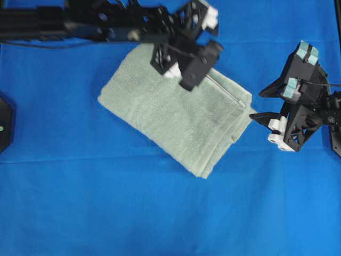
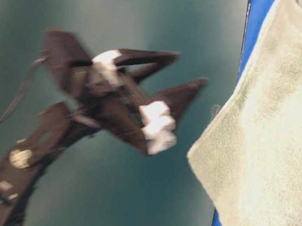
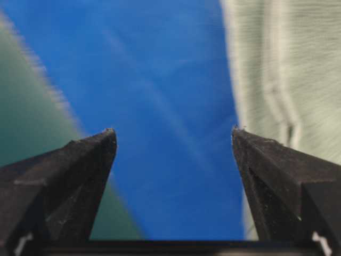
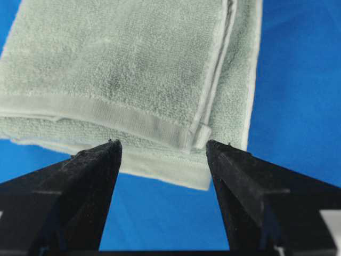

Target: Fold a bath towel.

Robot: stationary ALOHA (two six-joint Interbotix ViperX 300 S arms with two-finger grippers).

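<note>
Bath towel [image 1: 176, 114] sits folded into a multi-layer rectangle on the blue desk [image 1: 80, 202], rotated diagonally, upper middle of the overhead frame. One flat hem runs along the top layer toward its right corner; stacked layer edges show at that corner.

My left tool [image 1: 193, 44] is over the towel's upper edge, arm coming in from the upper left of the overhead frame. Fingers spread wide, nothing between them. Its wrist view shows blue desk in the gap between the fingertips [image 3: 106, 140] and towel [image 3: 287, 69] along the right side of the frame, blurred.

My right tool [image 1: 261, 104] is at the right of the overhead frame, tips just beside the towel's right corner, apart from it as far as I can tell. Fingers spread, holding nothing. Its wrist view looks straight at the towel [image 4: 122, 69]: hemmed corner of the top layer sits between the two fingertips [image 4: 112, 146], lower layers sticking out below it.

Table-level view: one spread tool [image 2: 189, 69], blurred, to the left of the towel [image 2: 282, 142]; can't tell which arm.
</note>
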